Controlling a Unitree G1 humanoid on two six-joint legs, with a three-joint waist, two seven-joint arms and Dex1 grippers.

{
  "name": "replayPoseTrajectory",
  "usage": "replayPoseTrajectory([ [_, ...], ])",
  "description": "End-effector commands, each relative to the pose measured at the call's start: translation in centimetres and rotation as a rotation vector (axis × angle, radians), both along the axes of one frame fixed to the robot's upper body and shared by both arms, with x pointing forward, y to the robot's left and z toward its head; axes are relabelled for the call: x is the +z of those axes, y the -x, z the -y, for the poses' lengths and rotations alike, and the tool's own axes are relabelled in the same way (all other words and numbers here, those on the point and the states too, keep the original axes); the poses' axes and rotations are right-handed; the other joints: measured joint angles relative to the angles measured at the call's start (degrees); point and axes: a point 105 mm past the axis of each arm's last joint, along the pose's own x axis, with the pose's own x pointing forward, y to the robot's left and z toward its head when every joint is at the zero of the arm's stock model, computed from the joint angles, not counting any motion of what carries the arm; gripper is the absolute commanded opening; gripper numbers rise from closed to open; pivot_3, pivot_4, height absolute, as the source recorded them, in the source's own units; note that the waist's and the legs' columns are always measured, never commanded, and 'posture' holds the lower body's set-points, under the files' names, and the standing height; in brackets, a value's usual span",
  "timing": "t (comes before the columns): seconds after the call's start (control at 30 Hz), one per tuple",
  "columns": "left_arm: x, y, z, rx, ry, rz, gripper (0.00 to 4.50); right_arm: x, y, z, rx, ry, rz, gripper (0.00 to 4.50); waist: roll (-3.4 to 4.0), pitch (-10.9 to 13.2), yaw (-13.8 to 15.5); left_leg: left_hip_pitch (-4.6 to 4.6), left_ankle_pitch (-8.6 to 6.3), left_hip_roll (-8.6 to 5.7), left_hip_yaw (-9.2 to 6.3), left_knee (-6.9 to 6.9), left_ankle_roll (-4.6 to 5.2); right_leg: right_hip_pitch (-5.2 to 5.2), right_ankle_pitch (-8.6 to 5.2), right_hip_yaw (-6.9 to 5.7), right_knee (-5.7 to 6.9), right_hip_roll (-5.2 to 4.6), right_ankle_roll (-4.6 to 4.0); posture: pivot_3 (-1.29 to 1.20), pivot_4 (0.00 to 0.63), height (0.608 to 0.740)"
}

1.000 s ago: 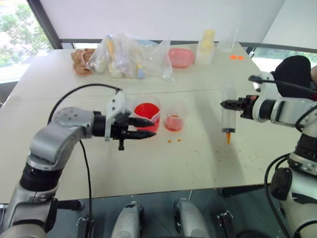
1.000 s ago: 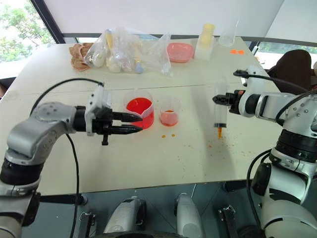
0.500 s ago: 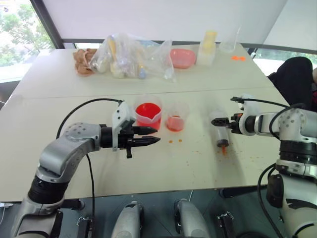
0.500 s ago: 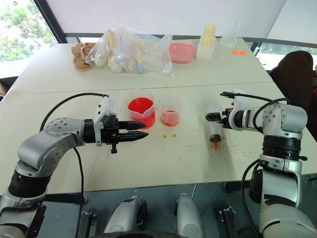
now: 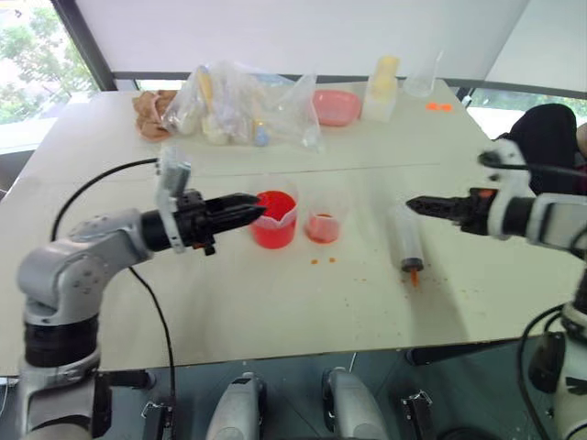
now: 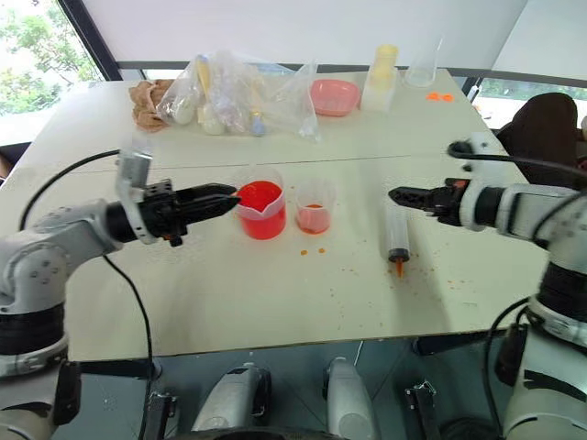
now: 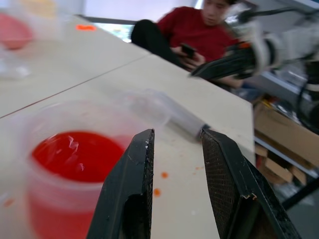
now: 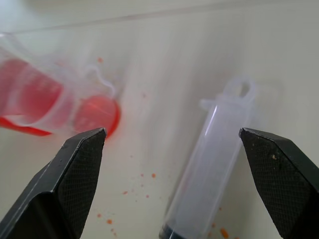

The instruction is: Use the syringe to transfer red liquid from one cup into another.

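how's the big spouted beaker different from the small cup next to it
The spouted beaker is wider and taller than the smaller cup. The beaker holds a deep fill of bright red liquid; the smaller cup has just a shallow, paler orange-red layer at its bottom. The beaker has a pouring spout; I see none on the cup. Both are clear plastic, upright, side by side on the table.
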Motion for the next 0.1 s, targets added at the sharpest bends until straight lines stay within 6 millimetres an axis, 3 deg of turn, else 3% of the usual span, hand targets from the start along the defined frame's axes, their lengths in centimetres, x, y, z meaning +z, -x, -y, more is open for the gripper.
replayPoseTrajectory([
  [0.03,0.43,0.6,-2.58,0.099,-0.032,0.011,1.51,1.72,1.81,0.75,0.004,0.034,0.22,4.46,-0.01,0.0,0.2,0.01,0.0,0.0,0.0,0.01,0.0,0.02,0.0,0.0,0.01,0.0,0.0,0.0,0.15,0.74],
  [0.1,-0.11,1.22,-3.29,0.105,-0.041,-0.013,1.51,1.33,2.45,1.37,-0.014,0.087,0.309,4.46,-0.01,0.0,0.3,0.01,0.0,0.0,0.0,0.01,0.0,0.06,0.0,0.0,-0.05,0.0,0.0,0.0,0.15,0.74],
])
